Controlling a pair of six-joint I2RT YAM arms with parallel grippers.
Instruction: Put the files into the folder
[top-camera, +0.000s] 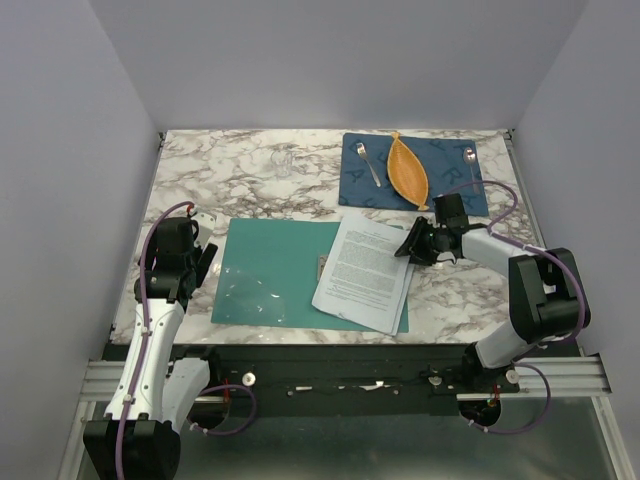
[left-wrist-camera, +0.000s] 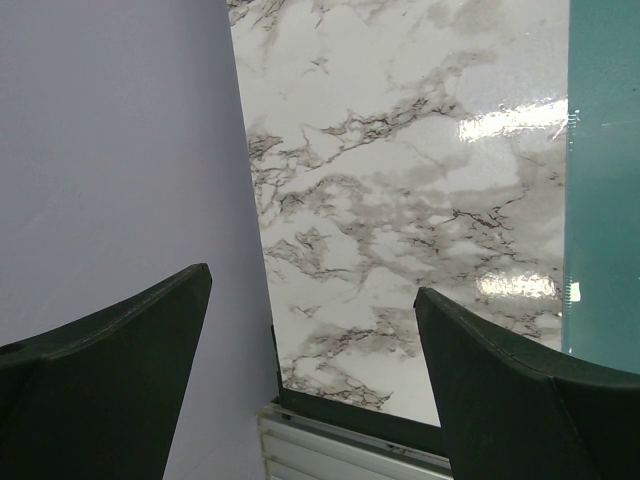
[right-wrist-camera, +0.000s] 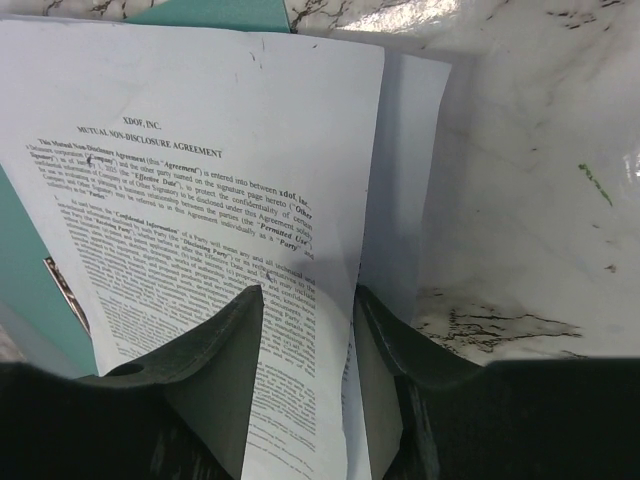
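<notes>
The files (top-camera: 365, 270) are white printed sheets lying slightly fanned on the right half of the open teal folder (top-camera: 270, 270), overhanging its right edge. My right gripper (top-camera: 408, 245) is at the sheets' right edge. In the right wrist view its jaws (right-wrist-camera: 310, 292) stand partly apart, with the edge of the top sheet (right-wrist-camera: 200, 180) between them; a corner of the folder (right-wrist-camera: 210, 12) shows beyond. My left gripper (top-camera: 205, 262) is open and empty beside the folder's left edge; in the left wrist view (left-wrist-camera: 312, 280) it hangs over bare marble, with the folder (left-wrist-camera: 605, 180) at the right.
A dark blue placemat (top-camera: 450, 165) at the back right holds an orange leaf-shaped dish (top-camera: 408, 170) and a fork and a spoon. A clear glass (top-camera: 283, 160) stands at the back centre. Walls close in the table on three sides.
</notes>
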